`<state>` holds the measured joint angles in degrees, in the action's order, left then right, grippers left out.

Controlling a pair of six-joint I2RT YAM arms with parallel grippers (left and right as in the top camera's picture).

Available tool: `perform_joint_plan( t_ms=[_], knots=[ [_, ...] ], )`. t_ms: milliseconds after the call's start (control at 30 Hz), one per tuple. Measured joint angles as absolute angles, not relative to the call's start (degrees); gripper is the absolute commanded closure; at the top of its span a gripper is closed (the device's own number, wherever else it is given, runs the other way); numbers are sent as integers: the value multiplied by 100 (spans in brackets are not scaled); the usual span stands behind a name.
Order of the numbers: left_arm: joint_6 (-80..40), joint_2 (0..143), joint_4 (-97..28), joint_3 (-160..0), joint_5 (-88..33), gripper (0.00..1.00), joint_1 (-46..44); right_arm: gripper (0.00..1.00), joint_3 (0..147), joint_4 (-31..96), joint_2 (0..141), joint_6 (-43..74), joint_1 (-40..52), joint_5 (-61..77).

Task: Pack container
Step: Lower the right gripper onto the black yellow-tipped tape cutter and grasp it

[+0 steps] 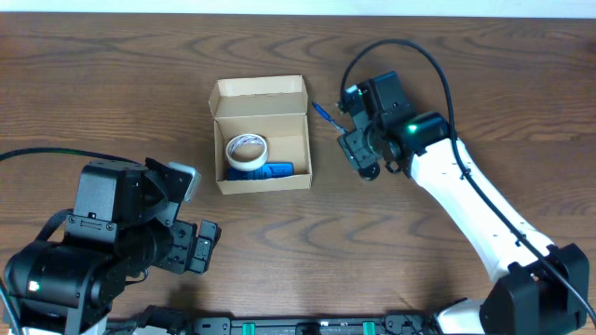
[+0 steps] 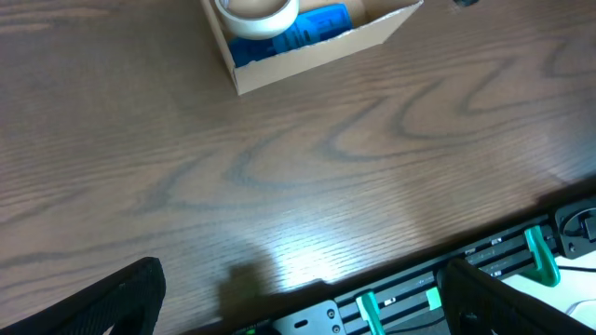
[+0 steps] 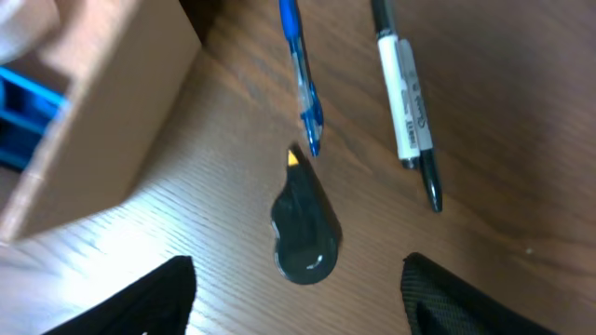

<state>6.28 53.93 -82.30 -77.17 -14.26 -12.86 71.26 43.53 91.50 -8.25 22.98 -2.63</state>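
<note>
The container [image 1: 262,181], a tan cardboard box with its flap lid open at the back, stands mid-table. Inside lie a white tape roll [image 1: 247,151] and a blue item [image 1: 271,171]. A blue pen [image 1: 323,113] lies just right of the box. In the right wrist view the blue pen [image 3: 300,79], a black-and-white marker [image 3: 407,102] and a dark teardrop-shaped object [image 3: 304,226] lie on the table beside the box wall [image 3: 102,121]. My right gripper [image 3: 298,307] is open and empty just above them, and shows overhead [image 1: 358,154]. My left gripper [image 2: 303,307] is open and empty near the front edge.
The left wrist view shows the box [image 2: 317,51] with the tape roll [image 2: 256,11] at the far side, bare wood in between, and a black rail with green clips [image 2: 540,256] along the table's front edge. The right arm's black cable [image 1: 410,51] loops over the back right.
</note>
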Motion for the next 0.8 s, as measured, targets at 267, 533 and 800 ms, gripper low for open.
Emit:
perform_joint_plan(
  t_ms=[267, 533, 800],
  knots=[
    [628, 5393, -8230, -7717, -1426, 5, -1286, 10, 6547, 4119, 9150, -1181, 1706, 346],
    [628, 5393, -8230, -7714, -1426, 5, -1286, 9, 6377, 3889, 9354, -1527, 1632, 578],
    [628, 5393, -8230, -7714, -1426, 5, -1286, 13, 6351, 3760, 10119, -1723, 1632, 587]
  ],
)
